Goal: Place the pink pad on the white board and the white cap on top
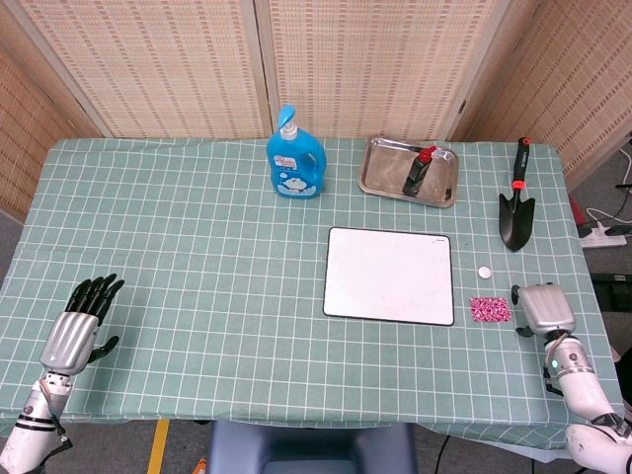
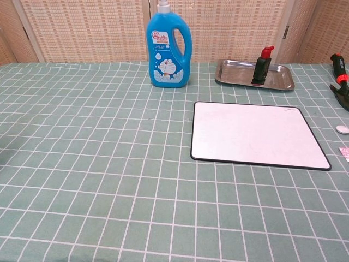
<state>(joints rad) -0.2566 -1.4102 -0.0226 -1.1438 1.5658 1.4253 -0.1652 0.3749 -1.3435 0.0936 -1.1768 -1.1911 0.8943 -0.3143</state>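
Head view: white board lies flat mid-table, nothing on it. Pink pad sits on the cloth just off the board's right edge, near its front right corner. White cap is also right of the board, a little farther back than the pad, apart from it.

Right hand is just right of the pad, on the side away from the board, back of the hand up. Its fingers are hidden under it, so I cannot tell whether they are apart or curled; it appears to hold nothing. Left hand is far left of the board near the front edge, fingers spread and extended, holding nothing.

Key relation: pad lies between right hand and board, so the right hand is clearly the nearer one and the carry is a short move toward the board. Pad looks thin and flat, rectangular, long axis left-to-right; I'd expect an edge pinch to be fiddly.

Chest view shows neither hand; pad and cap are just visible at the right border.
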